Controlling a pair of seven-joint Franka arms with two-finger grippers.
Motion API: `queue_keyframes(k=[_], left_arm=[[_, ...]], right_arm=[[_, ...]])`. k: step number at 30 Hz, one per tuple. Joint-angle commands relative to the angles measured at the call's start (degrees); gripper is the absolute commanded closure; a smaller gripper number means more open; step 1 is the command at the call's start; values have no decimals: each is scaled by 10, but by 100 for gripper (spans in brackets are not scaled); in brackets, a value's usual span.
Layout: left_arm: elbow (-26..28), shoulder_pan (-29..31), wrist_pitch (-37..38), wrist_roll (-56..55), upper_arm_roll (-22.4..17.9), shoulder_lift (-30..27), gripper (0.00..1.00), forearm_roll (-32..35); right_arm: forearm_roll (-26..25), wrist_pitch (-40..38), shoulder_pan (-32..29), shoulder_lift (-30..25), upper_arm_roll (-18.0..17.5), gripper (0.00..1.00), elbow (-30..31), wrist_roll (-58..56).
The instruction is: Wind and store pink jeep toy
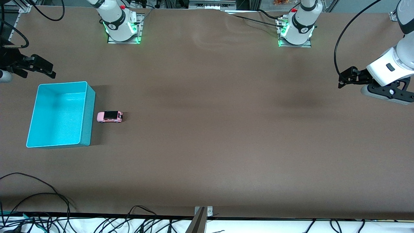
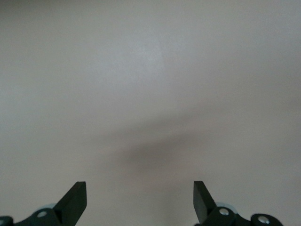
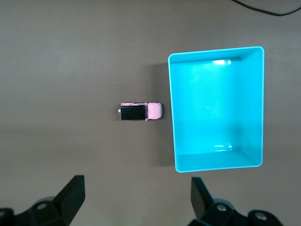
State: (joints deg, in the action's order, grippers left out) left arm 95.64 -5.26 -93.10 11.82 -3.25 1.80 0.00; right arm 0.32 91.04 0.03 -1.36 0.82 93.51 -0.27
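Note:
The pink jeep toy [image 1: 110,116] stands on its wheels on the brown table, close beside the turquoise bin [image 1: 58,119], on the side toward the left arm's end. The bin holds nothing. From above, the right wrist view shows the jeep [image 3: 141,111] and the bin [image 3: 216,141]. My right gripper [image 1: 47,69] hangs open and holds nothing, over the table's right-arm end; its fingertips [image 3: 75,188] are spread wide. My left gripper [image 1: 344,79] waits open over bare table at the left arm's end, and its wrist view shows only its spread fingers [image 2: 77,195].
Both arm bases [image 1: 121,29] [image 1: 296,32] stand along the table edge farthest from the front camera. Loose black cables [image 1: 38,200] lie along the nearest edge, with a metal bracket [image 1: 202,212] at its middle. Wide brown tabletop stretches between the jeep and the left arm.

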Motion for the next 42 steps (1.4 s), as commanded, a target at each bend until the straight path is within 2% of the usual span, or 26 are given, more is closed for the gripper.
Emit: queue_keyframes(k=[1,4,12,28,31,37,42], left_arm=[[-10,-2,25,-43,17,-11,0,-9],[-13,-1,33,-56,25,-13,0,-6],[-36,7,33,-47,16,-7,0,-31],[-47,11,27,-59,18,4,0,-23],[-48,11,26,-59,17,5,0,-28],[-55,9,26,-60,18,6,0,-30],[-58,4,26,-60,18,11,0,-30]], right_arm=[[2,-12,1,-4,-5,0,-11,11],[5,-16,1,-2,-6,0,-11,13],[7,-13,4,2,-6,0,-11,19],[8,-13,8,18,-6,0,-9,31],[9,1,8,14,-6,0,6,33],[9,79,8,-15,-7,0,94,33],[9,119,8,-12,-13,0,128,33]])
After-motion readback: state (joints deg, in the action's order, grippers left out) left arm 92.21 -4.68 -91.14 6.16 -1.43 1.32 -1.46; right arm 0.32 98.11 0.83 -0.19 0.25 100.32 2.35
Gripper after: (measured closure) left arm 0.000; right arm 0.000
